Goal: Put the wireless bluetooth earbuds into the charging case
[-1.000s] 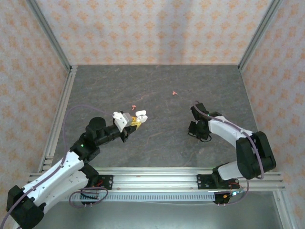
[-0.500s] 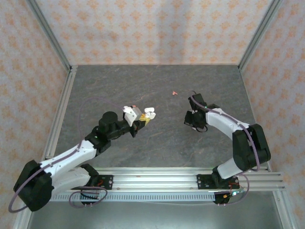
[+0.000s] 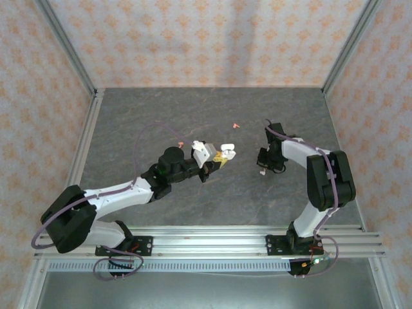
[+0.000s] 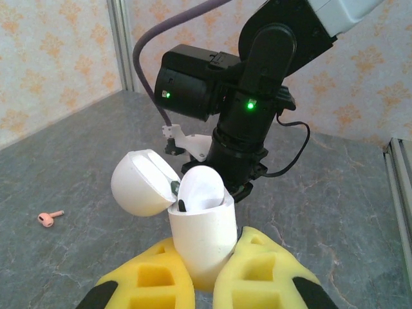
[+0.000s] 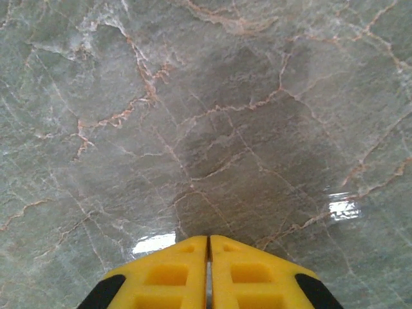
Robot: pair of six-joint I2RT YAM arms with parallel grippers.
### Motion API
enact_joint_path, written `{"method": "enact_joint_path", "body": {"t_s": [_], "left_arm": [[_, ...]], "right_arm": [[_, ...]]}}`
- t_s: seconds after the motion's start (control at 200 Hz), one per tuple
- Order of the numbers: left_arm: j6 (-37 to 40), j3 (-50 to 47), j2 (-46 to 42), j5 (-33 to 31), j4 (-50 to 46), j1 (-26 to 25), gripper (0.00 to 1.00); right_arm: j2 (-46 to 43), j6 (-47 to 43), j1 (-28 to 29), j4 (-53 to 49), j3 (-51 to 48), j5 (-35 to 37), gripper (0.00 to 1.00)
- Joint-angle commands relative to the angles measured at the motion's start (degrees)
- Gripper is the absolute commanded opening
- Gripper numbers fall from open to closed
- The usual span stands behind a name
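Top external view: two arms reach over a grey stone-look surface.
The left arm has stretched further toward the middle. The left pincer squeezes a white charging case, lid open, up in the air. The right pincer is pressed closed on nothing, and its arm has shifted too. One pink earbud and a second pink earbud lie well apart on the surface.

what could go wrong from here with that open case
1. The left gripper pinches the white case only at its lower end, with the lid open. Pressing an earbud in could tilt it or make it slip.
2. The right gripper is shut over bare table with no earbud visible in its jaws, so it may bring nothing.
3. The pink earbud lies loose on the table, and a sweeping arm could knock it away.
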Motion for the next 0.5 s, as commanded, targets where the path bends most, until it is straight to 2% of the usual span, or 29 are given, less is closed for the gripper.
{"method": "enact_joint_path", "body": {"t_s": [0.0, 0.495], "left_arm": [[0.2, 1.8, 0.8, -0.8, 4.1, -0.6, 0.00], [1.9, 2.6, 0.2, 1.4, 1.1, -1.4, 0.00]], "right_arm": [[-2.3, -0.7, -0.1, -3.0, -3.6, -0.8, 0.11], [-14.2, 8.8, 0.3, -4.3, -14.7, -6.3, 0.13]]}}
